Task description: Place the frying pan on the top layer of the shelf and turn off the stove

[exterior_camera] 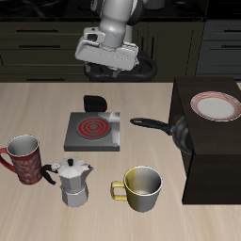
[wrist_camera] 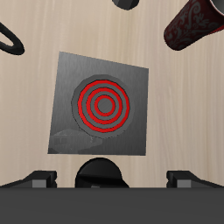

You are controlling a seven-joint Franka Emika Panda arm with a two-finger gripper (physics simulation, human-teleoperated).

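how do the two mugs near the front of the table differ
The red patterned mug is dark red with a swirly pattern; the yellow and white mug is half yellow, half white. The red patterned mug looks narrower, the yellow and white mug wider. The red patterned mug stands on one side of the moka pot, the yellow and white mug on the other, nearer the shelf. Both stand upright on the table and have a handle.

— What lies behind the table (exterior_camera: 56, 104)?

— A run of dark cabinets (exterior_camera: 42, 42) fills the top of the frame, with dark horizontal handles on the drawers at upper right.

— And the surface?

— Light wood with fine grain, evenly lit, with soft shadows. No window or floor shows.
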